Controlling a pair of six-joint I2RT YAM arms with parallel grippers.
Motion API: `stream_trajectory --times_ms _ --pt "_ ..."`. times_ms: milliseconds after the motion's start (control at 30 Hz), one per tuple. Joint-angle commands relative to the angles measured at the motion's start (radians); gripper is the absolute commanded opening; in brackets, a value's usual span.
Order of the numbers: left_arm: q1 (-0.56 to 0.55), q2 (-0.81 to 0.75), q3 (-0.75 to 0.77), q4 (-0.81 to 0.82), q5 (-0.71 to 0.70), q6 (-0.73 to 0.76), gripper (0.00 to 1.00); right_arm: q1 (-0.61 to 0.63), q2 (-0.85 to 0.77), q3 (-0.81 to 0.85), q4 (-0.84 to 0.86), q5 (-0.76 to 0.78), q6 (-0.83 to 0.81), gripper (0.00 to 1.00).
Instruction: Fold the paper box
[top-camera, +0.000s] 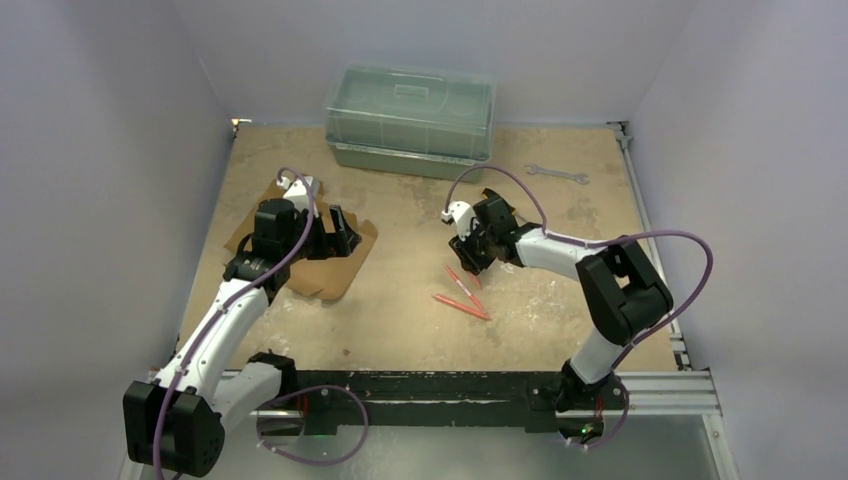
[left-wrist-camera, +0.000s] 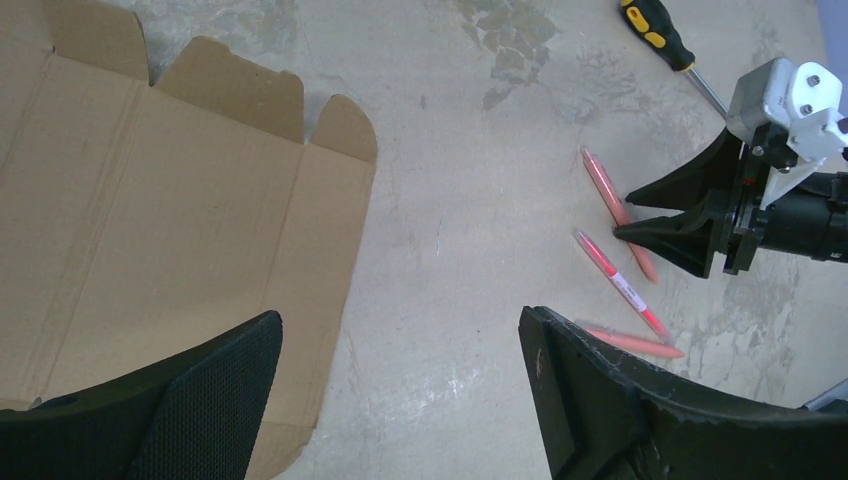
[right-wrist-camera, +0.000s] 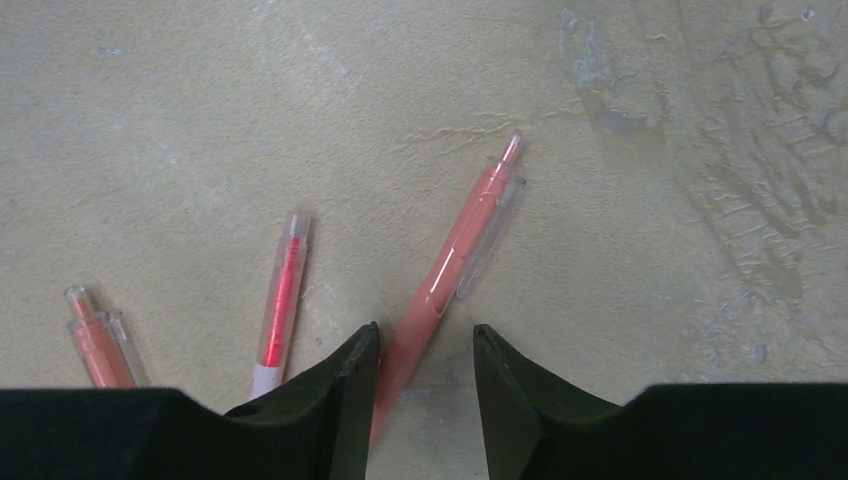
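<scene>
While the left end effector (left-wrist-camera: 398, 318) hangs wide-spread above the flat brown cardboard paper box (left-wrist-camera: 170, 230), the right end effector (right-wrist-camera: 424, 330) straddles a pink plastic pen (right-wrist-camera: 468, 232), grip unclear.

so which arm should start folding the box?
Left. The left gripper hovers open over the edge of the paper box, which lies flat and unfolded. The right gripper is well off to the side, jaws straddling a red pen.

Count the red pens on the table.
3. The first pen lies between the fingertips of the right tool. The second pen is just beside it. The third pen is further out on that side. None appear hidden.
</scene>
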Motion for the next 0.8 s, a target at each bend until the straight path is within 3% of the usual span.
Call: stream_trajectory --times_ms 0,300,467,667,767 --pt "-0.004 -0.016 0.04 0.042 0.008 0.024 0.88 0.003 0.011 0.039 0.014 0.058 0.009 0.4" --pt "-0.004 -0.019 0.036 0.049 0.028 0.024 0.88 -0.026 -0.01 0.031 0.03 0.15 0.007 0.2" --pt "-0.004 -0.035 0.008 0.105 0.107 0.029 0.88 -0.127 -0.042 0.031 0.037 0.183 -0.038 0.17" --pt "-0.004 -0.033 -0.002 0.126 0.153 0.019 0.88 -0.186 -0.045 0.027 0.072 0.308 -0.091 0.22" --pt "-0.004 -0.029 -0.005 0.134 0.175 0.012 0.88 -0.205 -0.06 0.026 0.063 0.303 -0.1 0.41"
